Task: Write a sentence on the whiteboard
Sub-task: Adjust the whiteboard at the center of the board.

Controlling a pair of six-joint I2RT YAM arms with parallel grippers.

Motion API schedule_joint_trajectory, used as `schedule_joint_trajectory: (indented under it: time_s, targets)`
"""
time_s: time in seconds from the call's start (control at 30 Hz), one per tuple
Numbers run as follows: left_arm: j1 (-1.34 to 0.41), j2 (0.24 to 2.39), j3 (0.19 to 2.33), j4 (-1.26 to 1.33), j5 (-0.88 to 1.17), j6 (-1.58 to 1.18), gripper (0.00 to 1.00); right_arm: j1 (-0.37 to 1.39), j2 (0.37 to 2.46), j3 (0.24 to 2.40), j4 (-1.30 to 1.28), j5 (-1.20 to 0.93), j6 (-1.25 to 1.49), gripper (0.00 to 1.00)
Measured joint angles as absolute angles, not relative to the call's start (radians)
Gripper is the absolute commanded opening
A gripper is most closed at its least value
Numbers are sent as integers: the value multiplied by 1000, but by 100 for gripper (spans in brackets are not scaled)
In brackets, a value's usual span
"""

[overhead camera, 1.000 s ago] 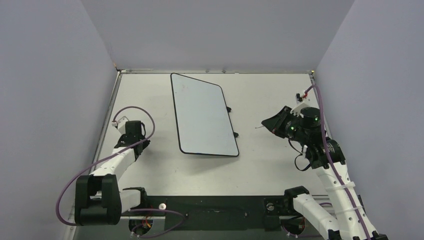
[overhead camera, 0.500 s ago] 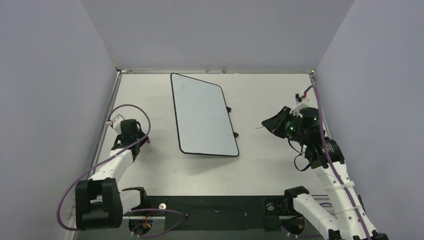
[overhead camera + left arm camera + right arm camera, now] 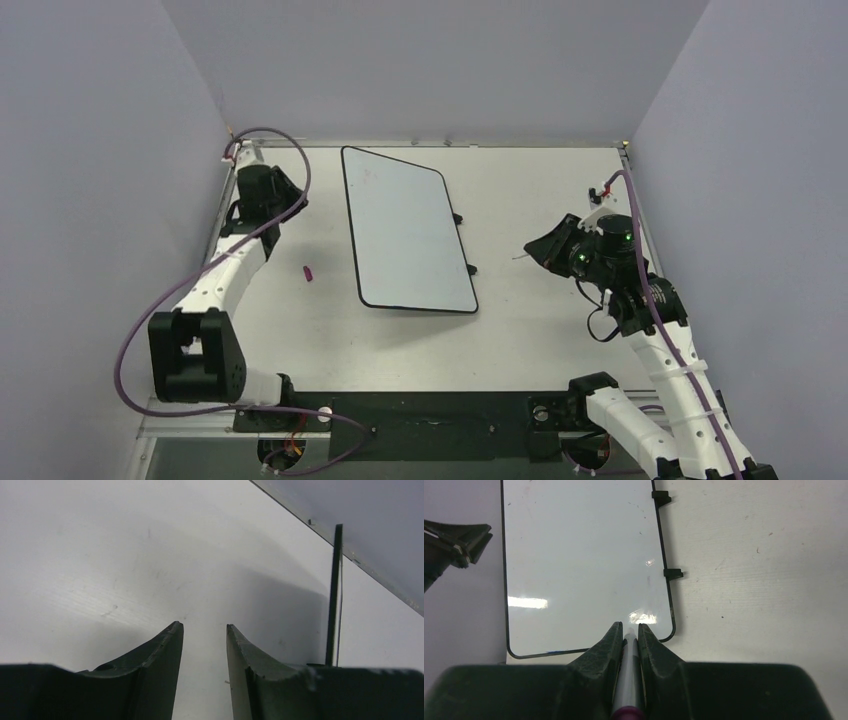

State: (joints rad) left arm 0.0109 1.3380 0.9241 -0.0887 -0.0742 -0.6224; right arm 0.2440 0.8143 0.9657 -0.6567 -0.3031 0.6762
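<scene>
The whiteboard (image 3: 405,230) stands tilted mid-table, glossy white in a thin black frame, with two black tabs (image 3: 672,572) on its right long edge. The sentence is out of view: the whiteboard (image 3: 584,565) shows only glare and faint specks. My right gripper (image 3: 533,250) hovers right of the board. In the right wrist view my right gripper (image 3: 630,626) is shut on a white marker (image 3: 629,672) with a magenta end, its tip pointing at the board's near right corner. My left gripper (image 3: 292,200) is at the far left, beside the board's left edge. There my left gripper (image 3: 204,626) is open and empty.
A small pink piece (image 3: 308,272) lies on the table left of the whiteboard's near end. Grey walls close in the table on the left, back and right. The whiteboard's black frame (image 3: 334,595) stands as a thin line in the left wrist view.
My left gripper opened and swung from the near left to the far left beside the board. A small pink piece now lies where it was. The right arm has not moved.
</scene>
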Motion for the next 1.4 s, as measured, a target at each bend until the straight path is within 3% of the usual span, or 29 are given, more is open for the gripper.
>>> schedule_joint_trajectory:
  time_s: [0.43, 0.7, 1.4]
  targets:
    - [-227, 1740, 1439, -335, -245, -515, 31, 244, 785, 980, -721, -271, 623, 0]
    - [-252, 1820, 1528, -401, -330, -472, 30, 244, 765, 1004, -750, -268, 596, 0]
    - [-389, 2075, 1901, -416, -123, -290, 31, 244, 737, 1006, -779, -268, 564, 0]
